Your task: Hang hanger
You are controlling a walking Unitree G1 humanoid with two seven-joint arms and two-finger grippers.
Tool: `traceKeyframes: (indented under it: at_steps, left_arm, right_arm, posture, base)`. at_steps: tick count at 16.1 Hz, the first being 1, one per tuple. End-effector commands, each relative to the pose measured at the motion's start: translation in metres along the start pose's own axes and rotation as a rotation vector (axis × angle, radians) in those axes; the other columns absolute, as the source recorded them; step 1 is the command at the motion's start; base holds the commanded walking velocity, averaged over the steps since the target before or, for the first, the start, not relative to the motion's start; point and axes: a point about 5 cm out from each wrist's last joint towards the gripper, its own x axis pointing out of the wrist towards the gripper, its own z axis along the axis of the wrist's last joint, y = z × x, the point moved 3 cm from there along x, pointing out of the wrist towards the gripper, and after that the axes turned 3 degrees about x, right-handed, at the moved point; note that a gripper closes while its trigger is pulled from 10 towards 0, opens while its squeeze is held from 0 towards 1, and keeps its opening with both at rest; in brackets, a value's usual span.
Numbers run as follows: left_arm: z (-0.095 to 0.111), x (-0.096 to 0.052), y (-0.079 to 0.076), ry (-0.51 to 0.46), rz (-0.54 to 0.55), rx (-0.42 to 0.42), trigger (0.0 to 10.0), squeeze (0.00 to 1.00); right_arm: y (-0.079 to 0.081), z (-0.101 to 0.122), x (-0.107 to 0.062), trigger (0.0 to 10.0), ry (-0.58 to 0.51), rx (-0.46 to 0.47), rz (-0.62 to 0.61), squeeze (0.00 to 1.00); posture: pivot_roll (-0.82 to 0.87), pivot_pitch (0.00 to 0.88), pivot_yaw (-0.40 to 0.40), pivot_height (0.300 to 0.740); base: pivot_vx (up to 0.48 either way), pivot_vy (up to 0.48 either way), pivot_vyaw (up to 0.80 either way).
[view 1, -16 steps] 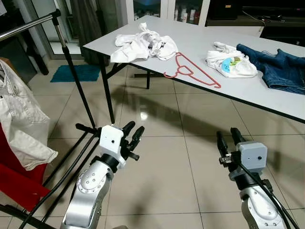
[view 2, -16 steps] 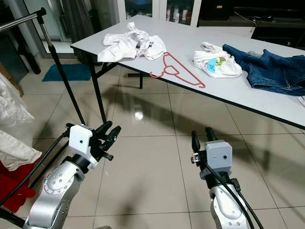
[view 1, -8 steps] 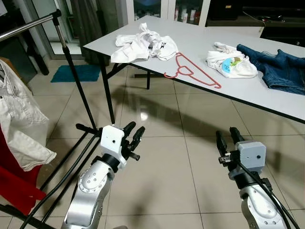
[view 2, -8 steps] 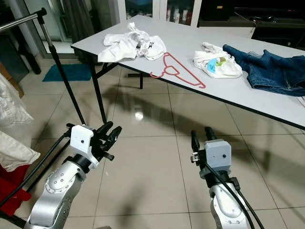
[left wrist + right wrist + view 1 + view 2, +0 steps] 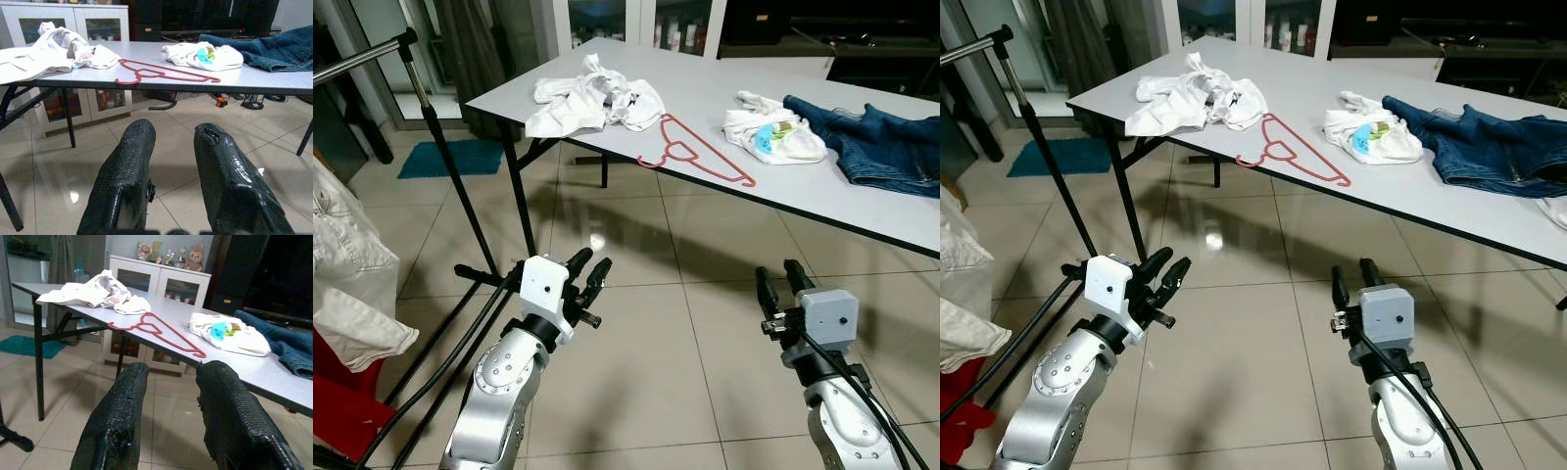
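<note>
While my two arms reach forward low over the tiled floor (image 5: 636,382), short of the table (image 5: 705,108), my left gripper (image 5: 588,273) and right gripper (image 5: 778,282) both point toward it, fingers spread and holding nothing. One red hanger (image 5: 697,160) lies flat near the table's front edge, between two bundles of white clothes (image 5: 592,93) (image 5: 771,132). One pair of jeans (image 5: 886,142) lies further right. One clothes rack (image 5: 431,108) stands to my left, with a pale garment (image 5: 352,284) hanging there.
</note>
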Motion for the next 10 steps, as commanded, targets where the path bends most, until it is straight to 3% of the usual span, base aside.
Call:
traceKeyframes:
  at_steps: [1,10]
  left_arm:
    - [0.0012,0.0018,0.0012,-0.004,0.004,0.01,10.0,0.0]
    - [0.0007,0.0025,-0.0005,-0.003,0.004,0.009,10.0,0.0]
  right_arm:
    - [0.0002,0.0001,0.0022,10.0,-0.008,-0.009,0.006,0.0]
    - [-0.0002,0.0002,0.002,10.0,-0.009,-0.008,0.002,0.0]
  posture:
    - [0.01,0.0,0.027,0.723]
    - [0.01,0.0,0.028,0.723]
  base:
    - [0.262,0.0,0.0]
    - [0.302,0.0,0.0]
